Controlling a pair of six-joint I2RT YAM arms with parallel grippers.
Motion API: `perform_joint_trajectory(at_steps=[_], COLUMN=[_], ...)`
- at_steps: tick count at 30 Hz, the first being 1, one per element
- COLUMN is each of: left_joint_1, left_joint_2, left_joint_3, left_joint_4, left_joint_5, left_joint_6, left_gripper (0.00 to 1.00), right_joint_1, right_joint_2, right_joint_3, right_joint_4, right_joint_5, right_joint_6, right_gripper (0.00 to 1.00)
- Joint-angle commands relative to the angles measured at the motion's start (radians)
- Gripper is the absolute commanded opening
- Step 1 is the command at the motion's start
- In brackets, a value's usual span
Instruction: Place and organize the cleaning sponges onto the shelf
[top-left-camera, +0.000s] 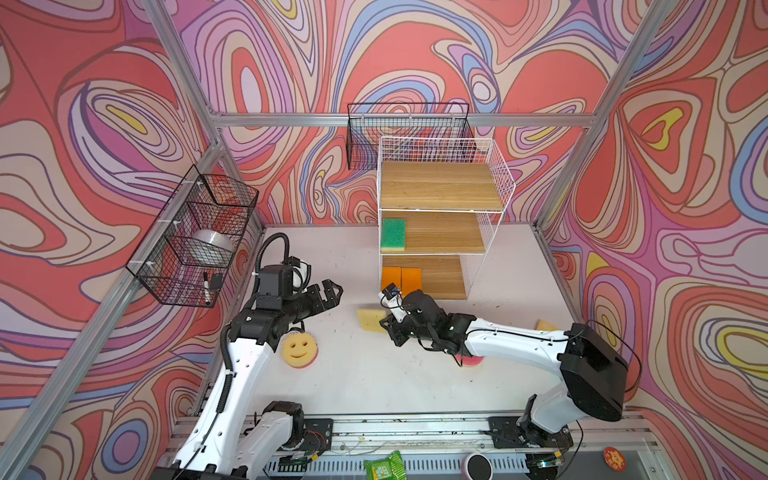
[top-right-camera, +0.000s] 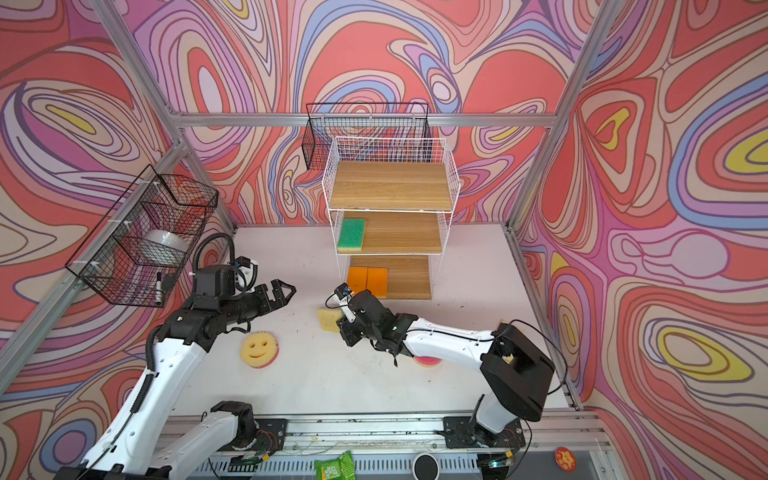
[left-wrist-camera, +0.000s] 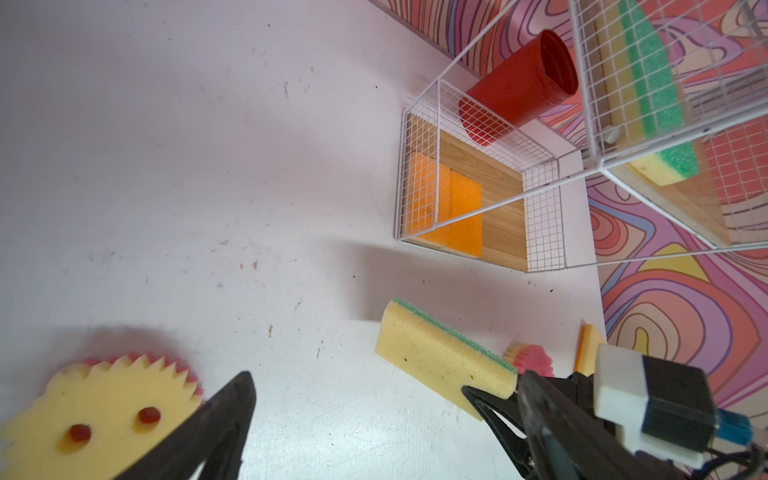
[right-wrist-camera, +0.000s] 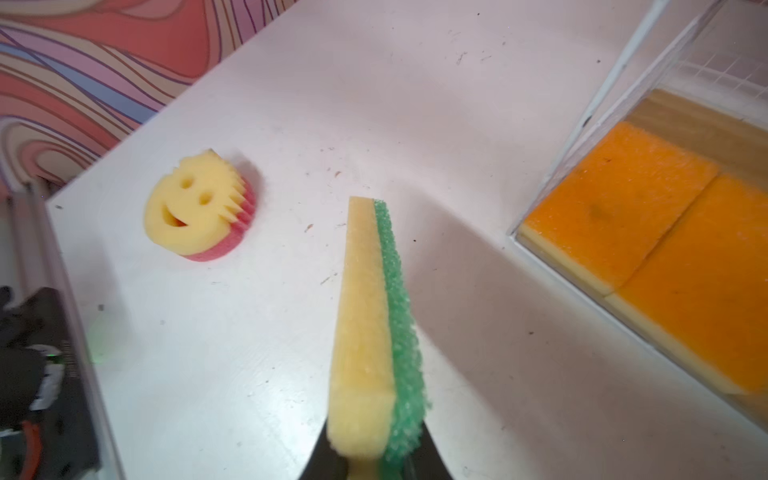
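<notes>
- Right gripper (top-left-camera: 390, 323) clamps green-backed sponge (top-left-camera: 369, 319) by one end, just before shelf (top-left-camera: 440, 185).
- Left gripper (top-left-camera: 333, 291) gapes, empty.
- Best: turn green up, slide flat beside middle-tier sponge (top-left-camera: 393, 235).

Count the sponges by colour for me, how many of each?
Green-topped sponges: 2, one on the middle board of the shelf, one in the jaws of the right gripper.
Orange-topped sponges: 3, two on the bottom board, one on the table.
Round pink-and-yellow sponges: 2, both on the table.
Total: 7.
</notes>
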Motion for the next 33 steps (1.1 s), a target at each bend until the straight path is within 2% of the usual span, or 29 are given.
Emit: perform_joint_trajectory(at_steps=[1, 6, 9, 13, 19, 21, 33], left_joint_1=[0.046, 0.089, 0.100, 0.109, 0.111, 0.112, 0.113], left_joint_2=[-0.024, -0.025, -0.021, -0.018, -0.012, -0.007, 0.001], left_joint_3=[0.019, 0.007, -0.004, -0.008, -0.015, -0.014, -0.009], left_joint_4=[-0.071, -0.077, -0.069, -0.061, -0.052, -0.049, -0.042], left_joint_5=[-0.003, 0.022, 0.038, 0.054, 0.067, 0.074, 0.085], left_joint_6=[0.033, 0.040, 0.038, 0.038, 0.036, 0.033, 0.026], left_gripper=[1.00, 1.00, 1.00, 1.00, 1.00, 1.00, 1.00], right_joint_1=[0.062, 0.149, 0.205, 0.240, 0.241, 0.240, 0.239], right_joint_2=[0.061, 0.149, 0.222, 0.292, 0.260, 0.250, 0.136], right_joint_3=[0.050, 0.073, 0.084, 0.090, 0.068, 0.067, 0.044], right_joint_4=[-0.031, 0.003, 0.024, 0.027, 0.031, 0.027, -0.059], right_joint_5=[0.244, 0.445, 0.523, 0.606, 0.566, 0.547, 0.395], right_joint_6=[-0.142, -0.311, -0.411, -0.459, -0.404, -0.398, -0.355], right_gripper=[0.18, 0.19, 0.19, 0.20, 0.57, 0.64, 0.74])
